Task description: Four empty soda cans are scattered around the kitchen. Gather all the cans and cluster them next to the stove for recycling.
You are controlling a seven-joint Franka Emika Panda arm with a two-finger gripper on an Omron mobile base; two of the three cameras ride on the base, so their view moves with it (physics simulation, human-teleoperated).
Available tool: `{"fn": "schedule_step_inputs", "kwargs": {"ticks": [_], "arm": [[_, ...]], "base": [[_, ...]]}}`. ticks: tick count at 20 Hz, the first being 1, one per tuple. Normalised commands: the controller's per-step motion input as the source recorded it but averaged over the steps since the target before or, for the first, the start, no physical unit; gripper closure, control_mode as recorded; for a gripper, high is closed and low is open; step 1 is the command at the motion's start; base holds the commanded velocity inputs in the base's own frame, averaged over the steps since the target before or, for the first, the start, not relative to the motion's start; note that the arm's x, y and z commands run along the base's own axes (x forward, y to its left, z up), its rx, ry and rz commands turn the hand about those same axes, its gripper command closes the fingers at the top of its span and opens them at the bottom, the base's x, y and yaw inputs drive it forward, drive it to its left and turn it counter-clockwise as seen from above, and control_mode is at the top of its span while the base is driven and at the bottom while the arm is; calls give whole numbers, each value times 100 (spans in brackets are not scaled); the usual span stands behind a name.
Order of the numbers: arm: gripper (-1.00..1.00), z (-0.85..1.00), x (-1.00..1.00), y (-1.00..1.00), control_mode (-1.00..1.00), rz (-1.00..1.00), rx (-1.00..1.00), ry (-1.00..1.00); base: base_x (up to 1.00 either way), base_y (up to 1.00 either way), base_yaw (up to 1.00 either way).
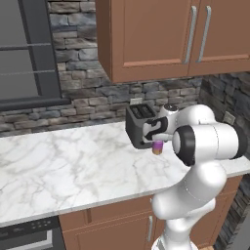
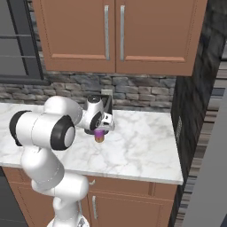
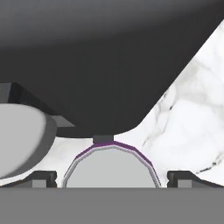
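We see our arm (image 1: 205, 146) bent low over the white marble table (image 1: 73, 161), with the hand (image 1: 157, 142) reaching down toward a spot just in front of a dark toaster (image 1: 139, 122). From the left base view the toaster stands at the back of the table, close to the stone wall (image 1: 97, 97), and the hand hangs right at its front face. Under the hand stands the purple can (image 1: 157, 148), upright on the marble, its purple body and yellowish base peeking out below the wrist.

The right base view shows the same thing from the other side: the can (image 2: 100, 135) sits on the table (image 2: 142, 146) directly beneath the hand (image 2: 100, 129), with the toaster (image 2: 107, 108) just behind it. Wooden cupboards (image 2: 115, 35) hang above, and a dark window (image 1: 24, 49) fills the wall to the left.

In the hand view we look down on the can's silver top with its purple rim (image 3: 113, 168), centred between the two dark fingertips (image 3: 41, 178), one at each side. The fingers stand wide apart, each clear of the can's sides, so our hand is open and grips nothing. The toaster's dark body (image 3: 109, 65) looms across the top of this view, and its foot appears to sit just beyond the can's rim. Marble shows to the right of it.

The can is on the table beside the toaster, straddled by our open fingers.
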Motion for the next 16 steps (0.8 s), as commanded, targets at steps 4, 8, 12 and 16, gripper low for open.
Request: {"fn": "schedule_step_inputs", "kwargs": {"ticks": [4,8,12,16], "arm": [[100,-4,2,0,-100,0,0,0],[100,0,0,0,-100,0,0,0],[100,2,0,0,-100,0,0,0],[100,22,0,0,-100,0,0,0]], "base": [[0,0,0],[0,0,0],[0,0,0],[0,0,0]]}}
